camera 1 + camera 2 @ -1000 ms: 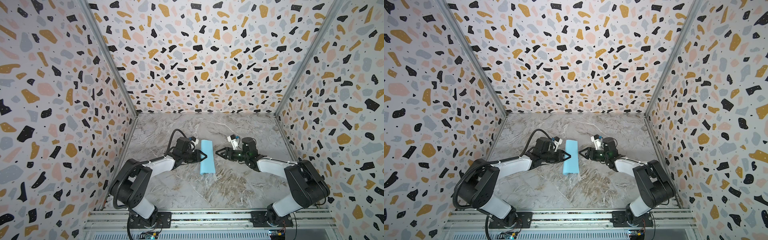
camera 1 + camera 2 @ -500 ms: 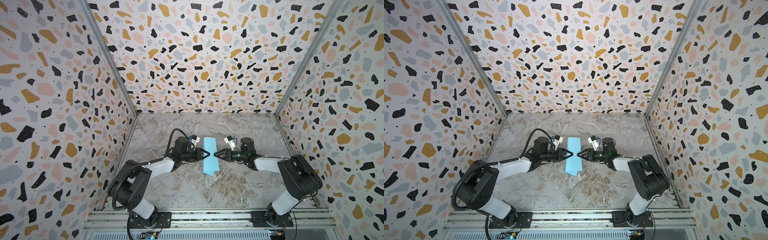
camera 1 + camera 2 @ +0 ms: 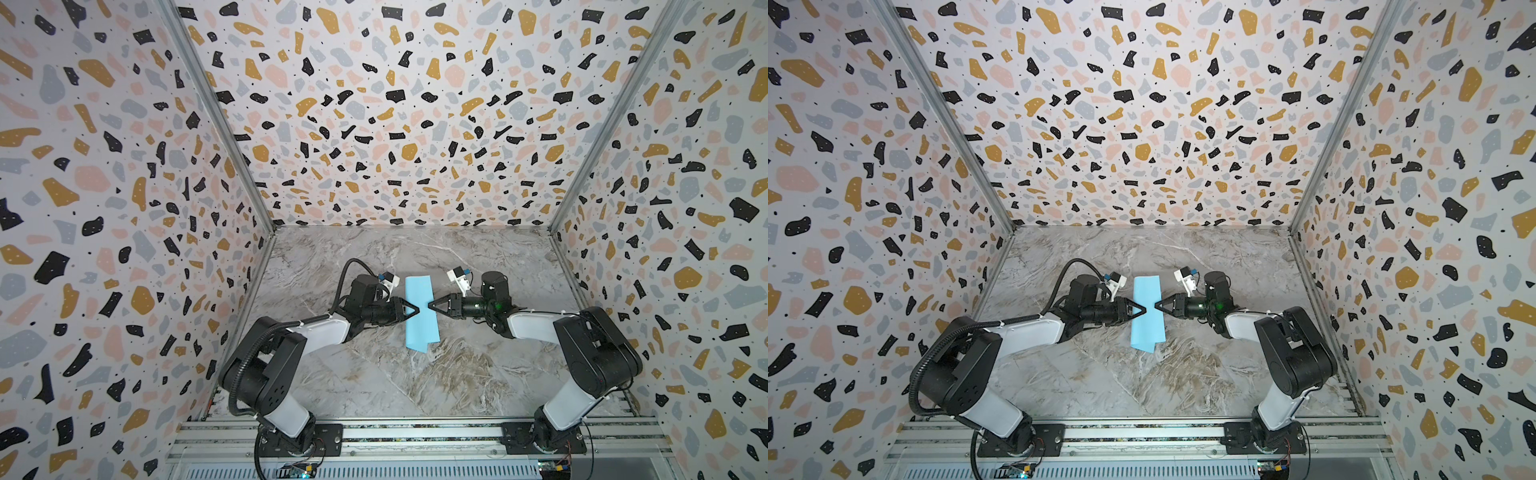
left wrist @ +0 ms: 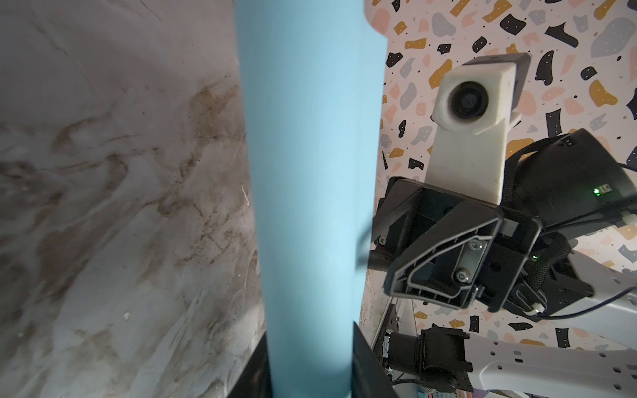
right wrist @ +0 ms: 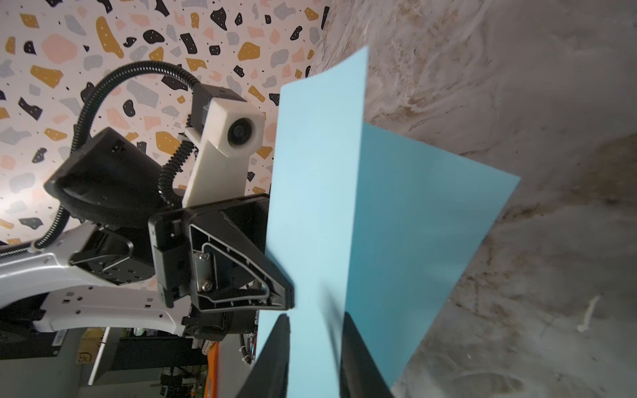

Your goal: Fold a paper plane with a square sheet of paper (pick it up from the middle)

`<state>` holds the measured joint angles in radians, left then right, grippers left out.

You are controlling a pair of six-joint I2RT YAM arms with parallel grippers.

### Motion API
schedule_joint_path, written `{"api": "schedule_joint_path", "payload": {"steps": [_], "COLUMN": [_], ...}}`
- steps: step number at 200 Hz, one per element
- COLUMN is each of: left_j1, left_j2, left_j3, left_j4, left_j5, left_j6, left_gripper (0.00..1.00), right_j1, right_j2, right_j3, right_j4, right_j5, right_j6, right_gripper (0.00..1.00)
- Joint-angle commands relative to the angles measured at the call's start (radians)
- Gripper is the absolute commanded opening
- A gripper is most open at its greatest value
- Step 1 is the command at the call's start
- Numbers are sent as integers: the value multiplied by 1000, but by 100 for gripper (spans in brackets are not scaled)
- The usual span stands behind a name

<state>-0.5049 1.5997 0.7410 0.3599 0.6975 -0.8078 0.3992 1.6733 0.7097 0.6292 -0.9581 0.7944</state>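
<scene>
Both top views: square sheet of paper (image 3: 420,320), light blue, folded double into narrow strip, is located mid-way across marble tabletop (image 3: 374,382), between the two arms. Left gripper (image 3: 414,308) is closed on strip's left edge. Right gripper (image 3: 430,306) is closed narrowly on right edge. Tips are pointed at each other, near together. Left wrist view: sheet is clamped between dark fingers (image 4: 365,361). Right wrist view: two layers are seen splayed apart, one passing between fingers (image 5: 275,351). Contact of strip's lower corner with tabletop cannot be determined.
</scene>
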Motion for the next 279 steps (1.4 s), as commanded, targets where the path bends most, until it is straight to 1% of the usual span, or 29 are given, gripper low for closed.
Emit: {"api": "schedule_joint_path", "payload": {"steps": [1, 27, 47, 67, 78, 100, 112, 137, 165, 186, 207, 230, 237, 279], "left_j1": [0, 0, 0, 0, 0, 1, 1, 2, 2, 2, 2, 2, 2, 2], "left_j2": [6, 7, 8, 16, 27, 50, 54, 37, 2, -26, -47, -58, -57, -25], "left_j3": [-15, -26, -39, -68, -87, -118, -125, -137, -139, -138, -131, -128, -125, -108], "left_j4": [19, 23, 27, 55, 84, 136, 140, 123, 52, -15, -78, -102, -133, -149], "left_j5": [-1, -19, -48, -94, -117, -144, -159, -194, -239, -283, -321, -339, -344, -337], "left_j6": [6, 4, -1, -6, -13, -36, -36, -24, 11, 41, 68, 79, 83, 90], "left_gripper": [31, 33, 37, 42, 43, 45, 48, 56, 68, 73, 74, 74, 74, 69], "right_j1": [0, 2, 11, 31, 46, 78, 92, 104, 107, 110, 116, 127, 129, 144], "right_j2": [12, 17, 24, 42, 63, 100, 117, 138, 135, 140, 154, 175, 181, 223], "right_j3": [31, 34, 40, 42, 49, 60, 66, 64, 56, 62, 82, 125, 137, 200], "right_j4": [-19, -77, -125, -139, -135, -123, -128, -114, -131, -148, -175, -227, -243, -316], "right_j5": [-11, 19, 46, 63, 66, 96, 117, 130, 153, 152, 153, 158, 161, 170], "right_j6": [-20, -49, -67, -64, -47, -18, -7, 20, 22, 8, -13, -48, -58, -104], "right_gripper": [17, 4, 1, 0, 0, 0, 0, 0, 0, 1, 1, 1, 1, 1]}}
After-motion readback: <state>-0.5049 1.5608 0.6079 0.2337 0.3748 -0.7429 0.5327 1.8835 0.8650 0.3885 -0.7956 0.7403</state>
